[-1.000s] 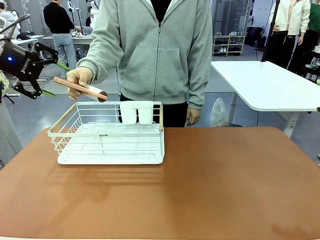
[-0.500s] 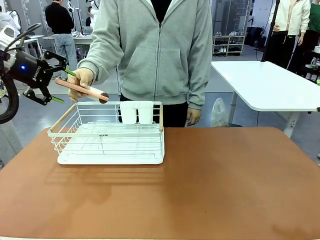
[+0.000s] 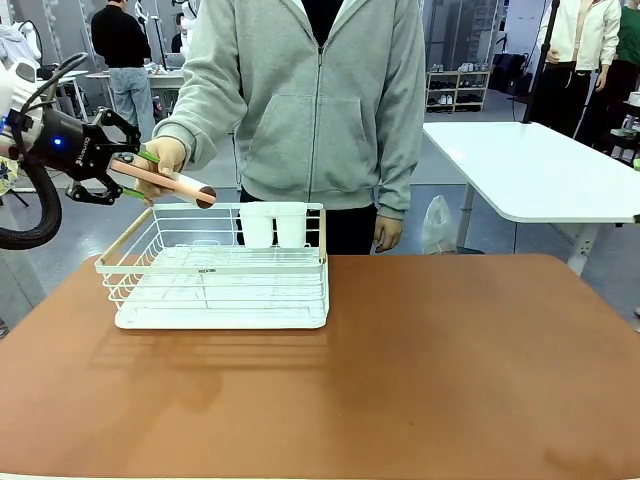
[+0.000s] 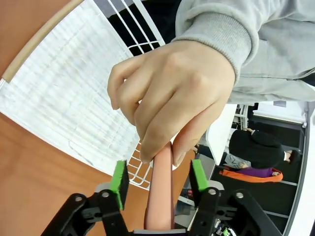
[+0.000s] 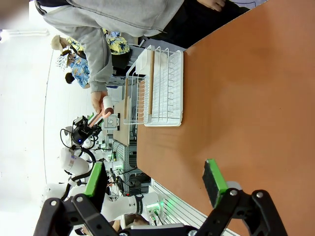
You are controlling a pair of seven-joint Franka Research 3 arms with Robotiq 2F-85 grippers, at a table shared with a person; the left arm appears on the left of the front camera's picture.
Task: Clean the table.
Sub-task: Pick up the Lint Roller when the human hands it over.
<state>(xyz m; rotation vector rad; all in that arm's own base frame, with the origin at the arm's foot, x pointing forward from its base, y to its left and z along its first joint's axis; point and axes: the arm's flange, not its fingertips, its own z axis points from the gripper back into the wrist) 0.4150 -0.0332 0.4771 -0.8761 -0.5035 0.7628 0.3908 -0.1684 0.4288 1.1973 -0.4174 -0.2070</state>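
Handover nears: my left jaws have moved in and narrowed around the pink handle in the person's hand, not yet gripping; right jaws gape wide.

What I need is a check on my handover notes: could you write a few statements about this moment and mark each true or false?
1. The person's hand holds a pink-handled tool in the air. True.
2. The left gripper has a finger on each side of the tool's handle. True.
3. The white wire rack stands on the white-topped table. False: it stands on the reddish-brown table.
4. The right gripper is shut on a cloth. False: its jaws stand open with nothing between them, above the reddish-brown table.
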